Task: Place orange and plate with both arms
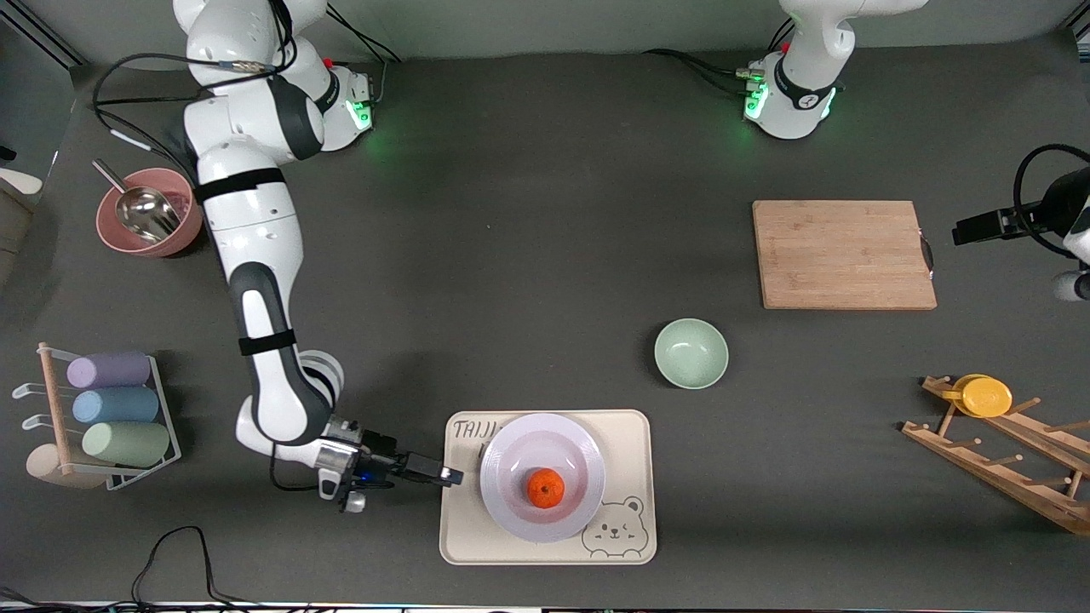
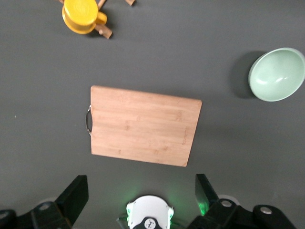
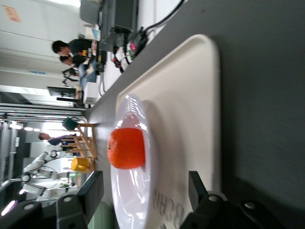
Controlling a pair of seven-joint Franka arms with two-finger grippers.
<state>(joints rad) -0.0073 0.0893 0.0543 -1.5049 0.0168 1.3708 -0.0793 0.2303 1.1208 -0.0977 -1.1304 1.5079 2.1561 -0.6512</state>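
The orange [image 1: 546, 488] lies in the middle of the pale lavender plate [image 1: 511, 464], which rests on the cream bear tray [image 1: 626, 443]. My right gripper [image 1: 450, 475] is low at the tray's edge toward the right arm's end, open and empty, just short of the plate's rim. In the right wrist view its open gripper [image 3: 145, 191] faces the plate [image 3: 136, 200] and the orange [image 3: 126, 149]. My left gripper [image 1: 971, 230] waits high at the left arm's end of the table, open and empty [image 2: 140, 191], over the table near the cutting board [image 2: 143, 126].
A mint-green bowl [image 1: 691, 352] stands between the tray and the wooden cutting board [image 1: 843, 254]. A wooden rack with a yellow cup [image 1: 983, 396] is at the left arm's end. A pink bowl with a metal scoop [image 1: 146, 213] and a cup rack [image 1: 115, 407] are at the right arm's end.
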